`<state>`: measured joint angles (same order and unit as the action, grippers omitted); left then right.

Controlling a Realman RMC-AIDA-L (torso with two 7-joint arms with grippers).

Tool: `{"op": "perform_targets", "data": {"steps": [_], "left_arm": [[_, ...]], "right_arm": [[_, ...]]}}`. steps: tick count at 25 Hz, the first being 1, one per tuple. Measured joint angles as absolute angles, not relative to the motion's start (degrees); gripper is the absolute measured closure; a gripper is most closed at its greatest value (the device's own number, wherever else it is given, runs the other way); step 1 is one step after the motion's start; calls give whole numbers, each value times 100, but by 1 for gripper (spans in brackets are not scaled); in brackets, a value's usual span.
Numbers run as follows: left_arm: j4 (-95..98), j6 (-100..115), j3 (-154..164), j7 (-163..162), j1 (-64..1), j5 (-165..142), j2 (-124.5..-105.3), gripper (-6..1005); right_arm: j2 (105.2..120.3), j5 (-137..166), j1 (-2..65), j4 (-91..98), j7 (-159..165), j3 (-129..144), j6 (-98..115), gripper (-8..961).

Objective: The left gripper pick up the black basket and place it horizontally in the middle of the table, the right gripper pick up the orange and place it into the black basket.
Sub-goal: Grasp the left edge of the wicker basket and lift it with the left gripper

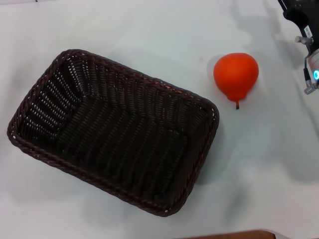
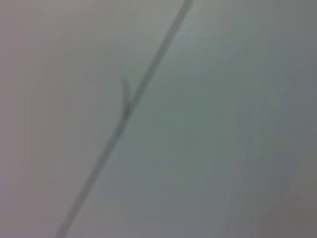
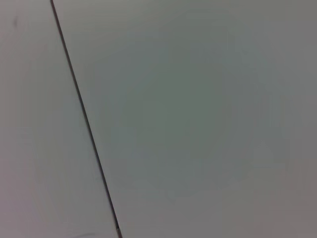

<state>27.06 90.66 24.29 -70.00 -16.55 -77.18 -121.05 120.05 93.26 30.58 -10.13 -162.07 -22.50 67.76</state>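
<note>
Black basket (image 1: 112,132) sits on the white table (image 1: 149,30), left of centre, running from near the left edge toward the middle. It's skewed: long axis runs diagonally, left end angled toward the far-left corner, right end toward the near edge. Open side up, nothing inside, only woven floor and sloped walls visible.

Orange (image 1: 236,74) lies on the table right of the basket, toward the far-right part of the worktop. Just beside the basket's far-right corner but apart from it; a strip of bare table shows between them. Its tapered end with the short dark stem points toward the near edge.

Right gripper (image 1: 308,45) shows only partly at the far-right corner: dark linkage plus grey-white housing with a cyan light. It is right of the orange, not touching it. Fingers aren't visible, so I cannot tell whether they're apart or closed.

Left gripper: not visible in head view or in its own wrist view.

Both wrist views show only a plain pale surface crossed by one thin dark diagonal line (image 3: 84,119). No basket or fruit in either.
</note>
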Motion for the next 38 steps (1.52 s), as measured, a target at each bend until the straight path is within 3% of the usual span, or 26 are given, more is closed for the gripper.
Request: {"op": "perform_targets", "data": {"steps": [1, 5, 10, 16, 27, 38], "left_arm": [[3288, 9127, 2815, -7828, -1568, -7933, -11945, 156], [4049, 9322, 3056, -8901, -1627, -8933, -11681, 160], [5102, 9599, 3074, -9998, -1780, -10334, -11615, 166], [6487, 9633, 3135, -11153, -1962, -11756, -11765, 173], [8123, 9925, 3816, -12378, -2390, -13509, -12269, 185], [8098, 9814, 4395, -12760, -2702, -14528, -12372, 197]], "right_arm": [[12005, 9325, 3031, -1012, -16207, -2250, 6776, 74], [12005, 9325, 3003, -1012, -16207, -2250, 6776, 74], [12006, 9325, 2991, -1005, -16207, -2255, 6735, 75], [12000, 9325, 3059, -999, -16207, -2305, 6547, 75], [11996, 9325, 3094, -983, -16207, -2449, 6283, 74], [12002, 9325, 3058, -918, -16212, -2496, 6252, 75]]}}
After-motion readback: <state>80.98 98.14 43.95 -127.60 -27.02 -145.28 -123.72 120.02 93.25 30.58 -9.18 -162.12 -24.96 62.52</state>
